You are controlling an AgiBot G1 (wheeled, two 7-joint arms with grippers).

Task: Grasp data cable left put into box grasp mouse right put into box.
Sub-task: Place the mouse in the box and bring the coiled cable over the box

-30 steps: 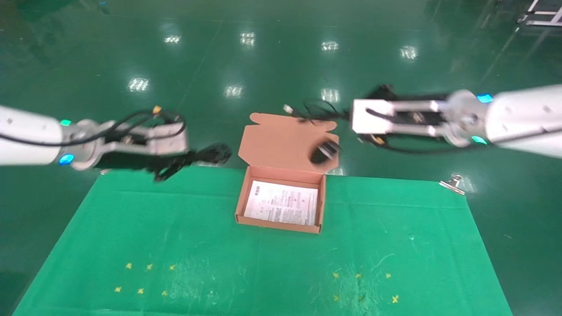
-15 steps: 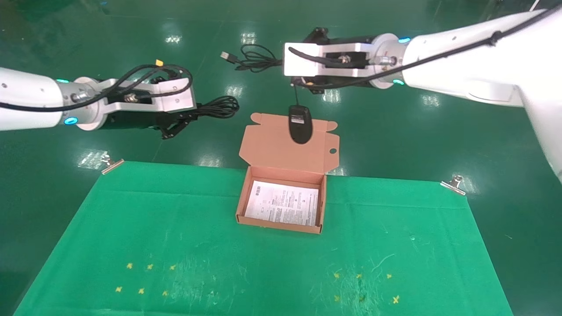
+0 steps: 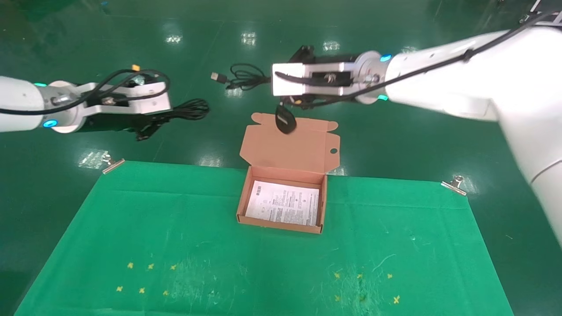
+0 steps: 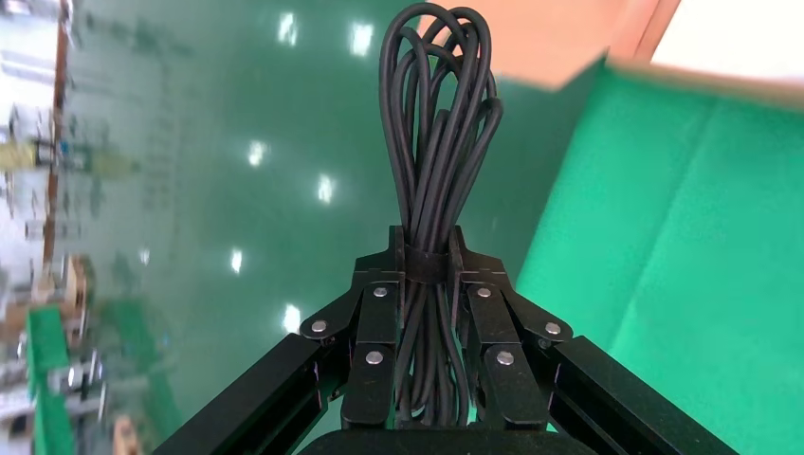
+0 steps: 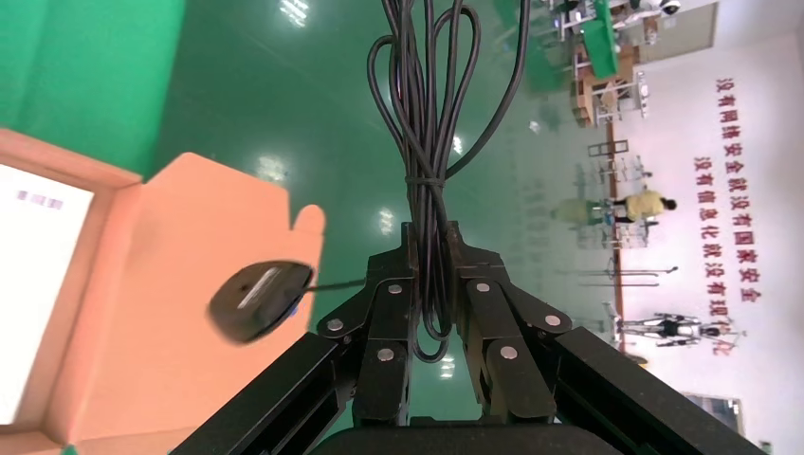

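Observation:
My left gripper [image 3: 168,117] is shut on the data cable [image 3: 189,109], a black oval bundle, and holds it in the air to the left of the box. The left wrist view shows the jaws [image 4: 431,261] clamped on the bundle [image 4: 441,114]. My right gripper [image 3: 273,82] is shut on the mouse's coiled cord [image 3: 243,79], beyond the box. The mouse [image 3: 285,120] dangles below on its cord, over the open lid [image 3: 307,149]. The right wrist view shows the gripper [image 5: 431,242], cord [image 5: 422,104] and hanging mouse [image 5: 258,301]. The salmon-orange box [image 3: 243,199] stands open on the green cloth.
A white printed sheet [image 3: 283,204] lies in the box. The green cloth [image 3: 175,228] covers the table and is held by metal clips at its far corners [image 3: 112,163] [image 3: 454,183]. Yellow cross marks [image 3: 145,278] dot the near part. Shiny green floor lies beyond.
Both arms rose. In the last half second both shifted left, and the mouse swung left on its cord.

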